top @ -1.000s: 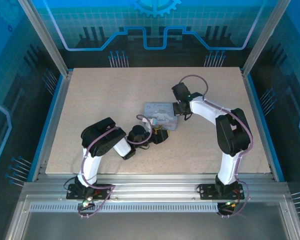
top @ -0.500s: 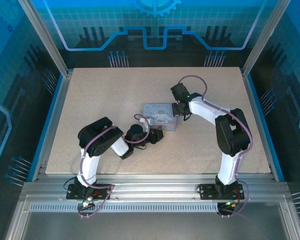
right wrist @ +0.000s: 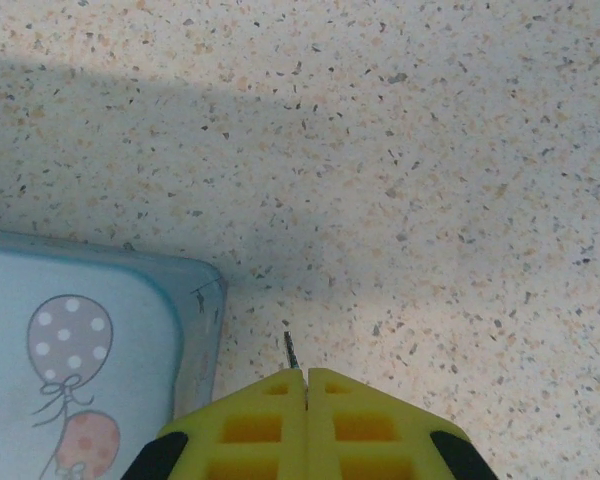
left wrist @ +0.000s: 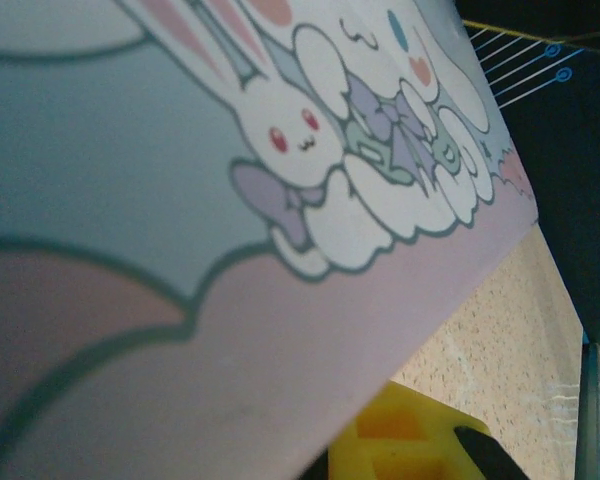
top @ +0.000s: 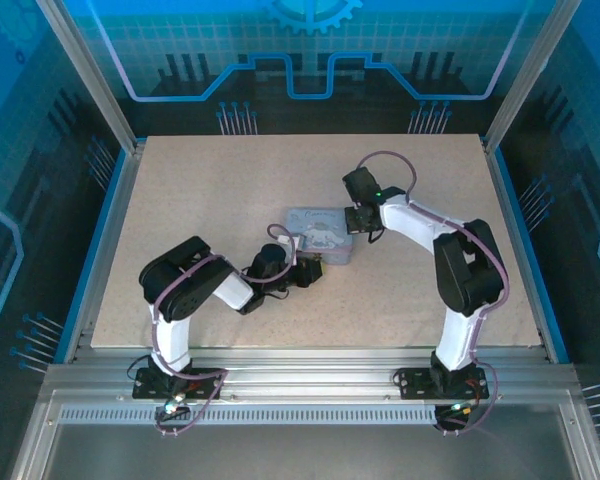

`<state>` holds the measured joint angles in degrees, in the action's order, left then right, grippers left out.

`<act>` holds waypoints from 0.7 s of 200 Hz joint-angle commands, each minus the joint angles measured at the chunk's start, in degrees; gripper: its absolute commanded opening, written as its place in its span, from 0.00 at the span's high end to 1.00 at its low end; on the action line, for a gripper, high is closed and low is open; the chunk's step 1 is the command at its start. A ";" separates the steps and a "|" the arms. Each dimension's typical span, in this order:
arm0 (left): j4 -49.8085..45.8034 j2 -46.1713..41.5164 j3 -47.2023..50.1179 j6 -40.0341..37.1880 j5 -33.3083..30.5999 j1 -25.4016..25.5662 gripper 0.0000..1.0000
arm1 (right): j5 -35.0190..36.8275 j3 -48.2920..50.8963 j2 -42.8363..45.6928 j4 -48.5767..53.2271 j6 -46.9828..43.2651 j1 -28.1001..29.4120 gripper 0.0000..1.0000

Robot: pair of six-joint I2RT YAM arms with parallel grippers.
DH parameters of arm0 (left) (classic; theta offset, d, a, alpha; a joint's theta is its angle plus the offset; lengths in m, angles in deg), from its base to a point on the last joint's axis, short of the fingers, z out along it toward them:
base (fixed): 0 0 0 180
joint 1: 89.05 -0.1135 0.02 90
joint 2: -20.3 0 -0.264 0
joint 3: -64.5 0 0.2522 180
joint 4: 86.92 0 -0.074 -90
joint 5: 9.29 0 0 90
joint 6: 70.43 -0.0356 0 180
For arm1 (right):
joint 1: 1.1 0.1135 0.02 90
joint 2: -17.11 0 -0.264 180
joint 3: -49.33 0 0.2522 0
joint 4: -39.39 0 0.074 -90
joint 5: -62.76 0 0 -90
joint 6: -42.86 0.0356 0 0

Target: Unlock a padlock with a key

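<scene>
Right gripper [top: 363, 222] is parked just off the tin's [top: 320, 233] right-hand end, and its wrist view gives the detail. The yellow pads of the right gripper [right wrist: 306, 380] are pressed flat together with no gap. A thin dark sliver, which I take for the key [right wrist: 290, 350], pokes out between them. That sliver's long axis runs straight ahead from the fingertips, parallel to the tin's [right wrist: 75, 340] short side and just beside its rounded corner, over bare table [right wrist: 430, 150]. Left gripper [top: 308, 270] is up against the tin's near long side. Its wrist camera is so close that the tin's [left wrist: 180, 200] bunny print swamps the picture. Just one yellow fingertip [left wrist: 405, 440] shows at the bottom edge, but that gripper is nearly closed. The padlock is too small to make out from above. My guess is that it sits at the tin's near side by the left gripper, which would make the left arm the nearer one. If so, the key has to swing round the tin's corner and turn its axis toward that side.
</scene>
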<state>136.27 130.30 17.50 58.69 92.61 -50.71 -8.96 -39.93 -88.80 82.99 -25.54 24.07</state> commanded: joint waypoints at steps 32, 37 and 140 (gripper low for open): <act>-17.37 -6.81 -3.26 3.55 0.14 -0.42 1.00 | -2.49 5.46 9.91 -1.39 -0.47 -0.90 1.00; -18.76 -7.22 -3.71 3.83 0.08 -0.53 1.00 | -3.14 6.26 11.11 -1.82 -0.50 -1.08 1.00; -19.58 -7.61 -6.95 15.51 -1.10 -0.41 1.00 | -26.33 26.32 35.69 -14.43 4.36 -5.12 1.00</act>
<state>115.13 122.78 12.74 69.72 92.11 -50.71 -26.97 -17.42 -56.74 73.44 -23.61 20.00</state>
